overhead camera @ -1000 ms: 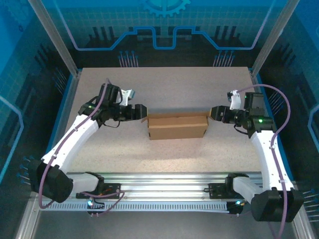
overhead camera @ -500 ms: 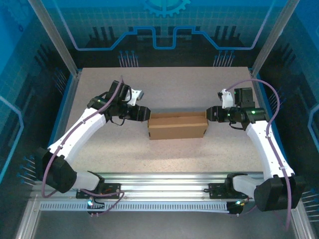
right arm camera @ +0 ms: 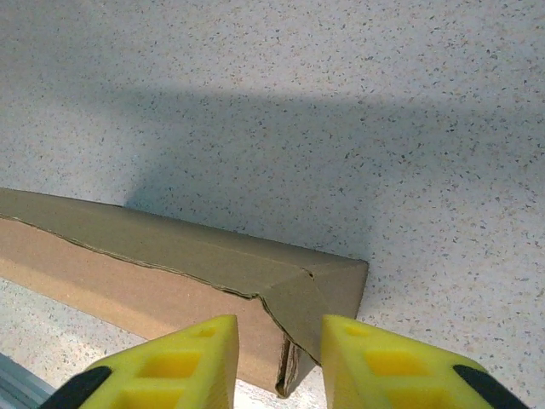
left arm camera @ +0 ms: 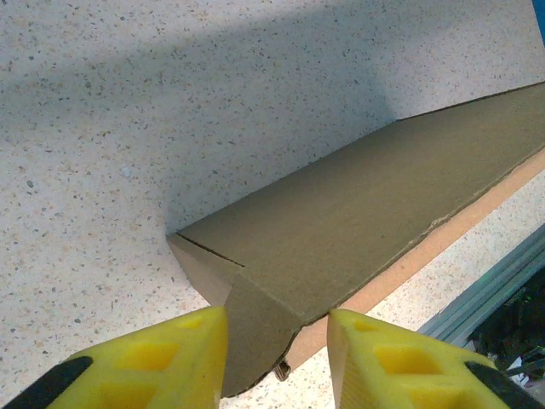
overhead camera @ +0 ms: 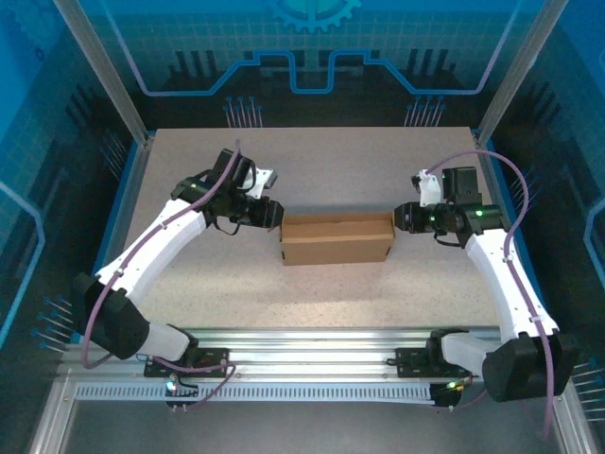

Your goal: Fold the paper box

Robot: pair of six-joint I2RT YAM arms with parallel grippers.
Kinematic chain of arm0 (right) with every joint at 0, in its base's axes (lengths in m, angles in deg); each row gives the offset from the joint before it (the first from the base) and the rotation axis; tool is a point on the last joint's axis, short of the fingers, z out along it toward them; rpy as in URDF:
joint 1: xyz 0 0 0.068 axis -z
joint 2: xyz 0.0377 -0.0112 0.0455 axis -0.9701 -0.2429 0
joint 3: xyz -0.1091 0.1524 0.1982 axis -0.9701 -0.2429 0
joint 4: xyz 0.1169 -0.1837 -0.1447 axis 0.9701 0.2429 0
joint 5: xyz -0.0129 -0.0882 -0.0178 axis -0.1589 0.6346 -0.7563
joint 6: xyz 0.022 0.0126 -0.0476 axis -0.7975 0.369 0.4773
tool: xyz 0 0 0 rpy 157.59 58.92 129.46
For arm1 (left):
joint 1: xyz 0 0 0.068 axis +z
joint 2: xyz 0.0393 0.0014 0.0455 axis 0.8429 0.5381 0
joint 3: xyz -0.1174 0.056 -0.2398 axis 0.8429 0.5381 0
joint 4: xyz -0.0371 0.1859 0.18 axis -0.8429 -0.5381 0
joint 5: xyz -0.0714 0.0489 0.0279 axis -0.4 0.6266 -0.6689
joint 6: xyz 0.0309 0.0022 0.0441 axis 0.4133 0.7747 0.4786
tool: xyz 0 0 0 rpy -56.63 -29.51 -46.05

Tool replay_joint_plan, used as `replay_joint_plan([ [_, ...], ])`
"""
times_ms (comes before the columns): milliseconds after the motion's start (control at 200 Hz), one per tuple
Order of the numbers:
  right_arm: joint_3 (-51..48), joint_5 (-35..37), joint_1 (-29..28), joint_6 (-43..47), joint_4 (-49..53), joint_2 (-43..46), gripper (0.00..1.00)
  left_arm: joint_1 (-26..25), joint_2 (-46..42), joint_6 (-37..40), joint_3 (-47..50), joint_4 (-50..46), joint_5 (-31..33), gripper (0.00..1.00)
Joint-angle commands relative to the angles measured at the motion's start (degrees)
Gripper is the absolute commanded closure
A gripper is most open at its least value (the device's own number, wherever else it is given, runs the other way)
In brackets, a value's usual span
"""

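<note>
At the left end of the box, my left tool (overhead camera: 274, 214) stands partly open, one yellow finger on each side of the folded end corner. In the left wrist view (left arm camera: 277, 341) that corner reaches in between the fingers, right up against one finger, with a clear gap to the other, so I read it as straddling the cardboard and not pinching it. My right tool (overhead camera: 399, 217) mirrors this at the opposite end. In the right wrist view (right arm camera: 279, 341) its fingers sit apart around the end flap, with daylight on at least one side, so there is no firm hold that I can see.

Between the two tools lies the paper box (overhead camera: 337, 238), flat on the speckled surface (overhead camera: 331, 161), roughly at the centre of the top frame and a little nearer the arms than the far edge.

I judge the fold nearly finished. The walls are up, the top is still open, and the shape is an open low box. What looks left is at the ends, where the corner flap (right arm camera: 298, 311) stands slightly proud. I expect those still need pressing or tucking.

Its long axis runs left to right across the top frame, parallel to the rail at the bottom. The short ends face the tools and the long front wall faces the bottom of the frame.
</note>
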Motion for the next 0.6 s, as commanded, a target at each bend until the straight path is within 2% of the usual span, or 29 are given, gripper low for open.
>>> replay_joint_plan([
  [0, -0.63, -0.42, -1.03, -0.10, 0.96, -0.34, 0.72, -0.35, 0.57, -1.05, -2.07, -3.20, 0.61, 0.67],
  [130, -0.69, -0.18, -2.00, -0.46, 0.93, -0.25, 0.76, -0.43, 1.23, -2.67, -3.28, -4.89, -0.17, 0.72],
  [465, -0.69, 1.36, -3.62, -0.62, 1.45, -0.43, 0.84, -1.56, 3.54, -2.13, -4.54, -7.65, 2.04, 0.70],
  [595, -0.35, 1.58, -3.93, -0.79, 1.80, -0.41, 0.88, -1.69, 3.63, -3.06, -5.36, -8.37, 2.75, 0.78],
])
